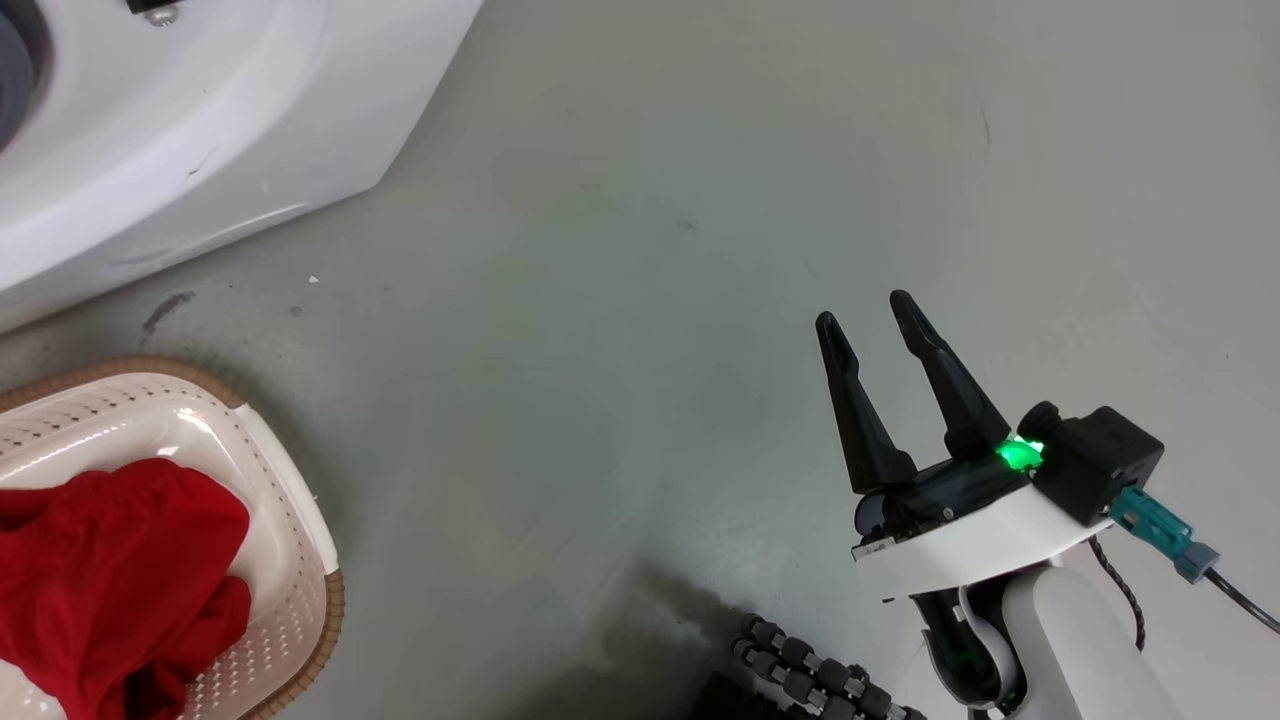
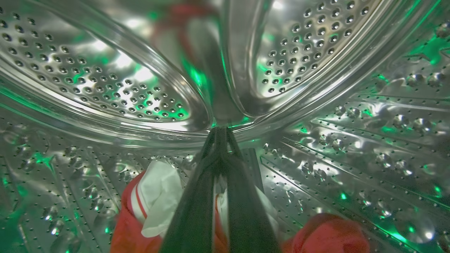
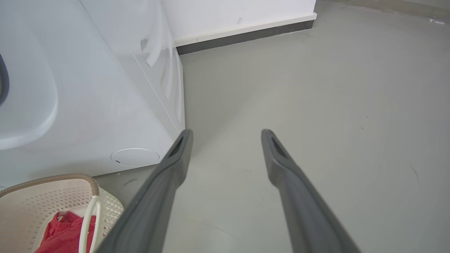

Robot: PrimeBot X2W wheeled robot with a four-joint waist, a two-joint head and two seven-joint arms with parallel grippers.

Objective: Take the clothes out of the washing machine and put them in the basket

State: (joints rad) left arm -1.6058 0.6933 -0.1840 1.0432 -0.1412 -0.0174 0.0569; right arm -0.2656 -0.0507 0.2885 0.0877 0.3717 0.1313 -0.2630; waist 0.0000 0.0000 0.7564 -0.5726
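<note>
Left tool (image 2: 219,130) is deep in the washing machine drum (image 2: 105,80), fingers closed tip to tip; I can't tell if any cloth is pinched. The jersey (image 2: 154,196) lies just under the fingers, nearer the wrist than the tips, with a red bundle (image 2: 327,233) off to the tool's right. I'd open, back off, dip onto the jersey fold, then close. Right tool (image 1: 866,310) hangs wide open over the floor (image 1: 620,300); the basket (image 1: 300,520), holding a red garment (image 1: 120,570), is well to its left.
</note>
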